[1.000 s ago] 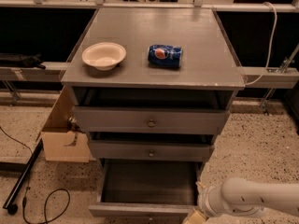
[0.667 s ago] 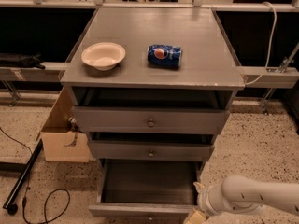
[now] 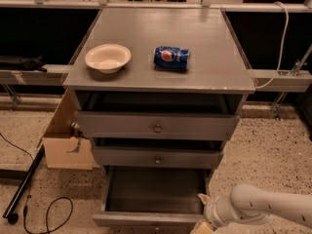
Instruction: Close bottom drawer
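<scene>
Lowered gripper (image 3: 203, 212) perhaps touches grey bottom drawer (image 3: 146, 220).

Grey bottom drawer (image 3: 155, 195), dark inside; cream gripper (image 3: 204, 212) at its right front corner

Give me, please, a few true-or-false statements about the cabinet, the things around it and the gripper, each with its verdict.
1. The grey wooden bottom drawer is pulled out, with its dark interior showing. True.
2. The blue metal can stands upright on the grey cabinet top. False: it lies on its side.
3. The white round bowl sits on the cabinet top, apart from the can. True.
4. The gripper hangs above the bowl. False: it is low down, at the right front corner of the bottom drawer.
5. The brown cardboard box rests on the cabinet top. False: it is on the floor beside the cabinet.
</scene>
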